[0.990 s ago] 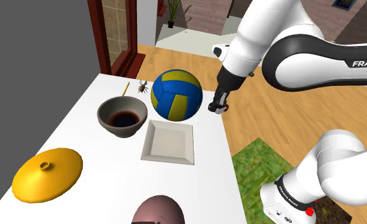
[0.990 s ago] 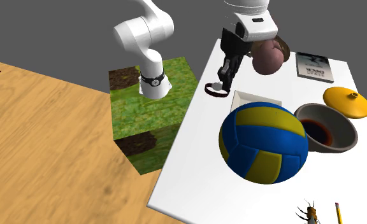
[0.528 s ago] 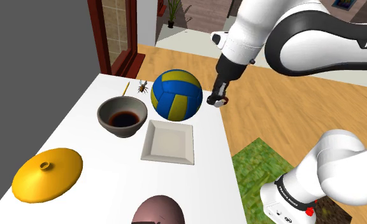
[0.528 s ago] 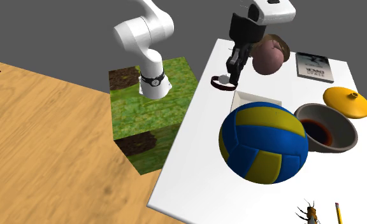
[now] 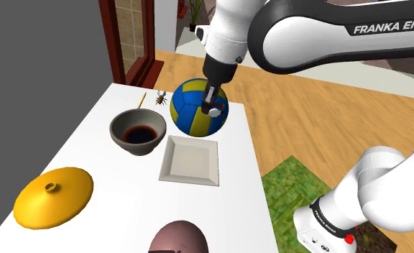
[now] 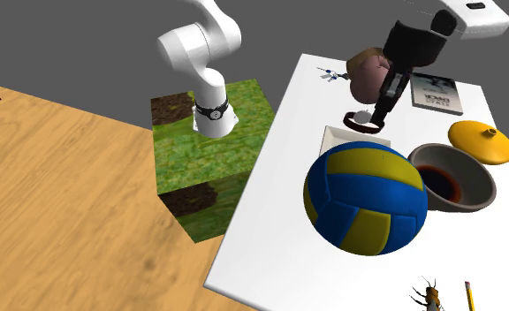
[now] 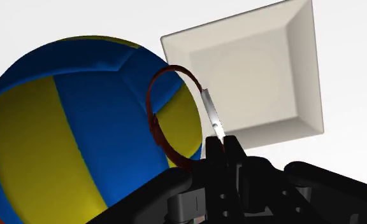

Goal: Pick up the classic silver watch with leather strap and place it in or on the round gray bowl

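My gripper (image 5: pixel 213 103) is shut on the watch (image 5: pixel 214 112), a silver case on a dark red-brown strap loop (image 7: pixel 155 121). It hangs in the air in front of the blue and yellow ball (image 5: pixel 195 108), above the far edge of the square white plate (image 5: pixel 191 159). In the second exterior view the gripper (image 6: pixel 381 110) holds the watch (image 6: pixel 360 119) over the plate (image 6: pixel 334 136). The round gray bowl (image 5: pixel 130 147), dark liquid inside, stands to the shoulder view's left of the ball. In the wrist view my gripper (image 7: pixel 223 147) clasps the silver case (image 7: pixel 211 113).
On the white table (image 5: pixel 90 136) lie a yellow lid (image 5: pixel 53 195), a brown egg-shaped thing (image 5: pixel 177 238), an insect figure (image 5: pixel 161 97) and a pencil (image 5: pixel 143 99). A book (image 6: pixel 436 93) lies near the brown thing (image 6: pixel 372 75). The table's edge runs beside the grassy stand (image 6: pixel 210 150).
The gripper has carried the watch from beyond the table's edge to the shoulder view's left, now over the table in front of the ball. The fingers stayed shut on it.
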### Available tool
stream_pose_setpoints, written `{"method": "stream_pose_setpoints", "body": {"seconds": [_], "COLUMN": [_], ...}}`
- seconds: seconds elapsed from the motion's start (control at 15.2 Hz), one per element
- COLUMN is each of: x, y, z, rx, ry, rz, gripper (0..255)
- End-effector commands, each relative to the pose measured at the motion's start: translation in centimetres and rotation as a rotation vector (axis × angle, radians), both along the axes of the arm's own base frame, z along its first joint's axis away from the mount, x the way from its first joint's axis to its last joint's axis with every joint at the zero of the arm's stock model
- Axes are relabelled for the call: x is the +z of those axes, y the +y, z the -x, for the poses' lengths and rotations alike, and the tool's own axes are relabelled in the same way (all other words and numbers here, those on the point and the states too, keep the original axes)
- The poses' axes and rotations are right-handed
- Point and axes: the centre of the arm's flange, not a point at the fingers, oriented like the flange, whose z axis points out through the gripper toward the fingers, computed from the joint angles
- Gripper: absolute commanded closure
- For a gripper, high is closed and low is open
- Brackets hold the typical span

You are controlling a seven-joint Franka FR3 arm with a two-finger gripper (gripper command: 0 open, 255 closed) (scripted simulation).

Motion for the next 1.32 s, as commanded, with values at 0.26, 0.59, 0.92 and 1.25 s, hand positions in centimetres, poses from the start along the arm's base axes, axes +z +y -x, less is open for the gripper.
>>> {"method": "stream_pose_setpoints", "body": {"seconds": [0.26, 0.59, 0.92, 1.25], "x": [0.5, 0.8, 1.2, -0.9], "y": [6.5, 12.0, 17.5, 18.6], "z": [-4.5, -8.2, -11.8, -12.6], "rx": [-0.001, -0.001, -0.001, -0.001], "ry": [0.0, 0.0, 0.0, 0.0], "rz": [-0.001, -0.001, -0.001, -0.001], "gripper": [255, 255, 255, 255]}}
